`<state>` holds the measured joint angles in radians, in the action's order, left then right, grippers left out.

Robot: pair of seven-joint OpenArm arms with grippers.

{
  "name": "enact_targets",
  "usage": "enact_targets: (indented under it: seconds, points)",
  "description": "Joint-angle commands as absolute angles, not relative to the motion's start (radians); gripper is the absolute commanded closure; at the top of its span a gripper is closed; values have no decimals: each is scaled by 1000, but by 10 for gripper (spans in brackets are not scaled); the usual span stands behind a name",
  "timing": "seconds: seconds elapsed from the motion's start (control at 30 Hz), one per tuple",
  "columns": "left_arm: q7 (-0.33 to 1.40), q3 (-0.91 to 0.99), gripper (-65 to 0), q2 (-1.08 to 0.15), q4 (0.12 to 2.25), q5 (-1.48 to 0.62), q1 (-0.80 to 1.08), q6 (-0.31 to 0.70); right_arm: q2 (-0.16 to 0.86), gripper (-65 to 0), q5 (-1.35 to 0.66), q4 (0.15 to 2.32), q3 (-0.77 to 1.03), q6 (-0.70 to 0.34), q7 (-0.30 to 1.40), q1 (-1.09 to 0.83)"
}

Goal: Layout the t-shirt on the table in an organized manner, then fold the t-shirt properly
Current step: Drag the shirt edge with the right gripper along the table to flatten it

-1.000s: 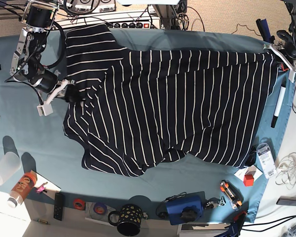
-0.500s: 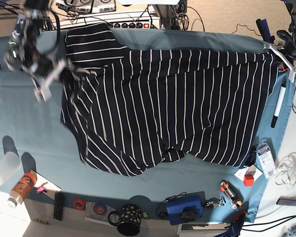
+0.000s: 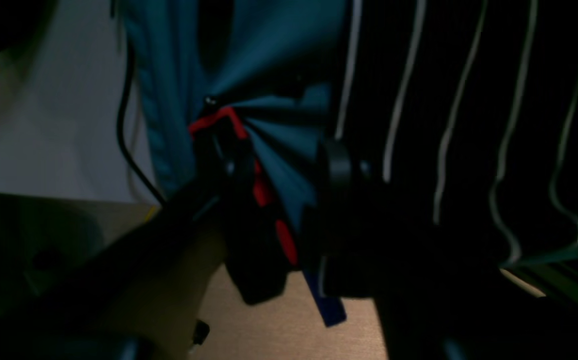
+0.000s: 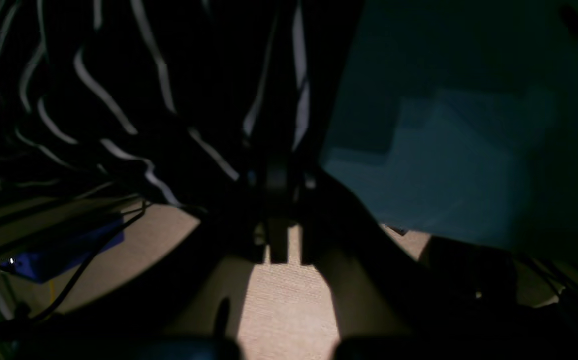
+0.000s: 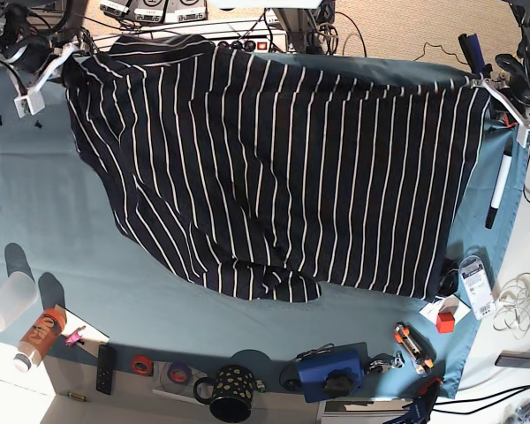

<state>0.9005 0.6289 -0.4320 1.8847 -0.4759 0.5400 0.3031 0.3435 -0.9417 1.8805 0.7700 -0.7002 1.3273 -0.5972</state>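
The dark striped t-shirt (image 5: pixel 283 168) stretches across the far half of the teal table (image 5: pixel 62 238), its near hem bunched near the middle. My right gripper (image 5: pixel 60 55) is at the far left corner, shut on the shirt's edge. In the right wrist view the fingers (image 4: pixel 276 180) pinch striped fabric (image 4: pixel 143 100) above the table (image 4: pixel 444 165). My left gripper (image 5: pixel 493 90) is at the far right corner, part open. In the left wrist view its jaws (image 3: pixel 289 170) are open beside the t-shirt (image 3: pixel 469 100), with teal cloth (image 3: pixel 278 165) visible between them.
Along the near edge stand a clear cup (image 5: pixel 7 300), an orange bottle (image 5: pixel 40 336), a remote (image 5: pixel 106 368), a dotted black mug (image 5: pixel 230 393) and a blue device (image 5: pixel 331 373). A marker (image 5: pixel 499 190) lies at the right edge. A power strip (image 5: pixel 238 40) sits behind the table.
My right gripper has travelled up to the far left corner with the shirt's edge, unfolding the doubled-over part and pulling the shirt wider to the left. The left arm has not moved.
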Motion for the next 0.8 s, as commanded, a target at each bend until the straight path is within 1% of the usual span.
enact_targets:
  seconds: [0.0, 0.03, 0.1, 0.13, 0.17, 0.27, 0.3, 0.37, 0.43, 0.5, 0.57, 0.63, 0.77]
  points:
    - [897, 639, -220, -448, 1895, -476, 545, 295, 360, 0, -950, 1896, 778, -698, 1317, -601]
    - [897, 639, -220, -448, 1895, -476, 545, 295, 360, -16, -950, 1896, 778, -698, 1320, -601]
    - [897, 639, -220, -448, 1895, -476, 546, 295, 362, -155, -950, 1897, 778, -698, 1330, -601]
    - [897, 639, -220, -448, 1895, -476, 546, 295, 368, -208, -954, 1897, 778, -698, 1332, -601]
    - [897, 639, -220, -448, 1895, -476, 546, 295, 381, -228, -955, 1897, 778, -698, 1338, -601]
    - [897, 639, -220, -449, 1895, -476, 546, 295, 438, -228, -1033, 1899, 793, -698, 1380, -601]
    - [897, 639, -220, -448, 1895, -476, 546, 295, 460, -228, -1081, 1901, 811, -698, 1366, -598]
    - [897, 639, -220, -449, 1895, -475, 545, 295, 494, -227, -1135, 1904, 868, -698, 1277, -571]
    - [897, 639, -220, -448, 1895, -476, 546, 295, 508, -227, -1106, 1904, 934, -698, 1203, -485]
    - [897, 639, -220, -449, 1895, -476, 545, 295, 531, -227, -1050, 1903, 953, -698, 1175, -377]
    - [897, 639, -220, -449, 1895, -475, 546, 295, 566, -226, -1010, 1898, 913, -698, 1195, -281]
    - [897, 639, -220, -448, 1895, -476, 546, 295, 609, -226, -992, 1864, 819, -698, 1203, -200]
    - [897, 639, -220, -449, 1895, -476, 546, 295, 664, -226, -870, 1693, 574, -690, 1110, -30]
